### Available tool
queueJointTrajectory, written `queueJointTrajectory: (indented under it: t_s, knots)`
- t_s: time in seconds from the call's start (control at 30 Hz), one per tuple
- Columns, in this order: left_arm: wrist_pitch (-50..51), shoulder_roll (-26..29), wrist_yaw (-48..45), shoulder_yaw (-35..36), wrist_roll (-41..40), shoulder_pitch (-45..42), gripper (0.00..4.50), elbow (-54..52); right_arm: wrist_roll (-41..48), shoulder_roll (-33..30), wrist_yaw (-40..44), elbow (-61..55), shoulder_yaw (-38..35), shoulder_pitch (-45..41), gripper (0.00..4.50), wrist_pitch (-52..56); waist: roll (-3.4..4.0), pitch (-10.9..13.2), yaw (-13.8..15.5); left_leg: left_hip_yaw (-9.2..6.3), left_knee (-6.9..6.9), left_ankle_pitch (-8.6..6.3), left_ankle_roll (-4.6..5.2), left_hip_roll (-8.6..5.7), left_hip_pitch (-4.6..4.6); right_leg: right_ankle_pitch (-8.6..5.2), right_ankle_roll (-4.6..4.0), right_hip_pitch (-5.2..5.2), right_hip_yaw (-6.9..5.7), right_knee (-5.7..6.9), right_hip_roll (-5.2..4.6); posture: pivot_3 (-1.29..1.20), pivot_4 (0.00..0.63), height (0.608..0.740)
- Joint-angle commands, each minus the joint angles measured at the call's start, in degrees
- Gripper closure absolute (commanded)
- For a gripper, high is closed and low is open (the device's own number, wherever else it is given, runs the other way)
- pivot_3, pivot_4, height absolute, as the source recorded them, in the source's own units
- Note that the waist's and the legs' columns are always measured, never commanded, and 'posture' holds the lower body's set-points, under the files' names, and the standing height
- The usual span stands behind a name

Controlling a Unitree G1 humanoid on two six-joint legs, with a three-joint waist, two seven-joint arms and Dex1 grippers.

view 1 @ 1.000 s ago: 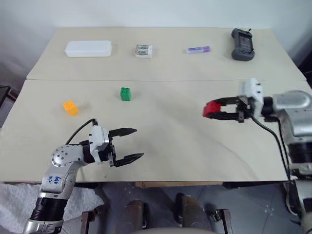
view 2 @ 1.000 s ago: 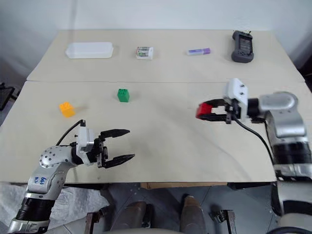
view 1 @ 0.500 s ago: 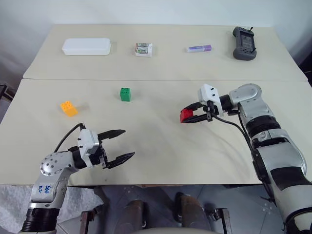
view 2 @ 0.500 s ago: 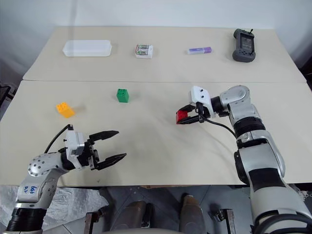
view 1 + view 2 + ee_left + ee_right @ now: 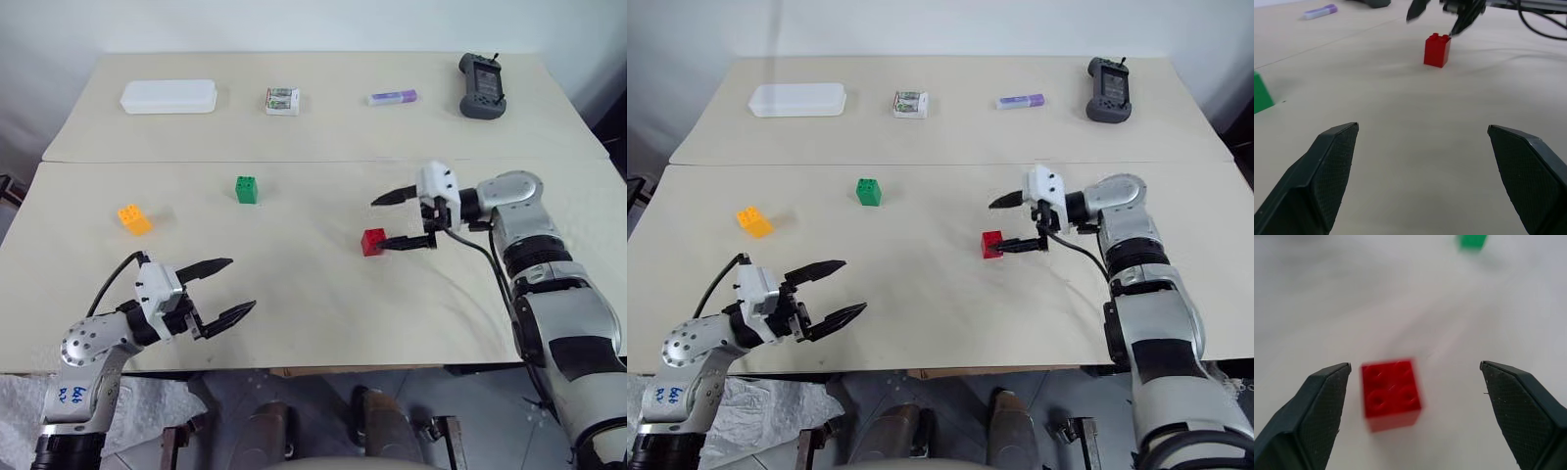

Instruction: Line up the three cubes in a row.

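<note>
Along the table's (image 5: 323, 117) far edge lie a white case (image 5: 168, 96), small box (image 5: 283, 101), purple tube (image 5: 393, 97) and dark handset (image 5: 483, 73).

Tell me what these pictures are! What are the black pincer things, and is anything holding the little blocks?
It's a robot with two arms. Two pictures come from cameras in its head, looking down at a table. The other two come from cameras on its wrists, looking along the black fingers. Those pincers are its grippers. The left gripper is open and empty. The right gripper is open too, with the red cube sitting on the table by its fingers, not held. The green cube and the yellow-orange cube lie farther left. Along the far edge are a white box, a small box, a purple tube and a dark handheld device.
</note>
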Motion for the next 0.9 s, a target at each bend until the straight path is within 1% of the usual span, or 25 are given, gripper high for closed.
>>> queueJointTrajectory:
  t_s: [0.03,0.17,0.23,0.3,0.37,0.4,0.43,0.53,0.57,0.67,0.7,0.77,0.9]
  knots:
    - [-2.3,-2.0,5.8,11.2,-1.9,6.4,0.00,1.2,10.3,-3.3,0.6,-22.0,-6.0,11.7,0.04,9.2,-0.01,0.0,0.2,-0.07,0.00,-0.05,-0.04,0.05,0.00,-0.01,-0.02,0.00,-0.03,0.04,0.04,0.00,0.150,0.740]
    - [-2.7,-6.0,11.1,18.2,-3.4,12.1,0.00,0.8,13.6,-3.9,-7.4,-37.2,-9.1,24.3,0.04,15.0,0.01,0.0,0.7,0.02,-0.01,-0.20,0.09,0.00,-0.04,-0.03,-0.05,-0.01,-0.12,-0.04,0.00,0.00,0.150,0.740]
    - [-3.3,-9.2,14.4,22.5,-4.1,16.0,0.00,1.5,14.5,-0.6,-14.5,-43.8,-12.1,31.1,0.04,13.6,-0.05,0.0,1.2,0.17,0.09,-0.21,0.11,-0.04,-0.02,-0.02,-0.02,0.04,-0.06,-0.08,-0.06,0.00,0.150,0.740]
    - [-3.6,-11.6,16.3,24.6,-4.8,18.5,0.00,1.3,15.4,2.5,-19.2,-47.1,-14.6,35.3,0.04,11.1,-0.17,-0.1,1.4,0.27,0.07,-0.26,0.02,0.05,0.17,-0.01,0.00,0.15,-0.03,-0.12,-0.02,0.00,0.150,0.740]
    - [-3.2,-12.4,16.5,23.7,-4.8,19.5,0.00,-1.0,15.1,3.1,-21.9,-47.7,-15.8,37.5,0.04,11.1,-0.21,0.0,1.6,0.35,0.05,-0.30,-0.04,0.08,0.25,-0.01,0.00,0.21,0.00,-0.14,-0.01,0.00,0.150,0.740]
    - [-2.8,-12.3,16.6,22.9,-4.7,19.4,0.00,-2.0,16.3,2.5,-22.2,-48.4,-15.9,38.2,0.04,14.0,-0.21,0.0,1.8,0.41,0.07,-0.39,-0.20,0.06,0.25,0.00,0.02,0.20,0.05,-0.13,-0.04,0.00,0.150,0.740]
    - [-2.3,-12.0,17.0,22.0,-4.6,18.9,0.00,-2.7,18.1,1.9,-22.5,-49.3,-16.0,38.9,0.04,17.3,-0.21,0.0,2.1,0.41,0.08,-0.39,-0.21,0.03,0.25,0.01,0.05,0.21,0.06,-0.11,-0.07,0.00,0.150,0.740]
    - [-1.0,-10.6,17.5,19.6,-3.7,16.8,0.00,-4.4,19.0,2.1,-24.2,-50.0,-16.6,39.5,0.04,18.4,-0.24,0.0,2.9,0.39,0.15,-0.38,-0.22,0.04,0.28,0.05,0.07,0.21,0.13,-0.14,-0.10,0.00,0.150,0.740]
    - [0.7,-9.7,18.2,17.2,-3.0,14.3,0.00,-5.8,18.4,1.7,-24.0,-49.8,-16.6,40.0,0.04,17.4,-0.24,0.0,3.0,0.39,0.15,-0.38,-0.23,0.04,0.31,0.05,0.06,0.21,0.14,-0.13,-0.10,0.00,0.150,0.740]
    - [9.4,-8.2,23.5,6.7,-0.6,1.2,0.00,-8.5,17.4,0.0,-23.0,-48.8,-17.1,41.8,0.04,16.4,-0.19,0.0,3.6,0.28,0.14,-0.35,-0.22,0.02,0.29,0.03,0.02,0.22,0.10,0.02,-0.07,0.00,0.150,0.740]
    - [11.6,-8.8,25.1,4.2,-0.4,-2.7,0.00,-8.3,17.8,-0.4,-23.1,-48.8,-17.5,42.3,0.04,16.8,-0.21,0.0,3.7,0.21,0.14,-0.15,0.07,-0.05,0.27,0.04,0.02,0.21,0.10,0.09,-0.07,0.00,0.150,0.740]
    - [17.1,-9.2,30.3,0.2,3.0,-8.9,0.00,-6.7,18.0,-1.0,-23.4,-49.0,-18.1,42.9,0.04,17.0,-0.24,-0.1,3.3,0.24,0.15,-0.12,0.12,-0.14,0.27,0.07,0.01,0.21,0.16,0.13,-0.09,0.00,0.150,0.740]
    - [20.4,-11.9,36.8,-6.2,8.8,-20.3,0.00,-0.3,18.6,-2.1,-24.6,-50.1,-19.7,44.5,0.04,17.6,-0.22,-0.1,2.2,0.37,-0.01,-0.12,0.17,-0.22,0.37,0.07,0.04,0.10,0.16,0.13,-0.03,0.00,0.150,0.740]
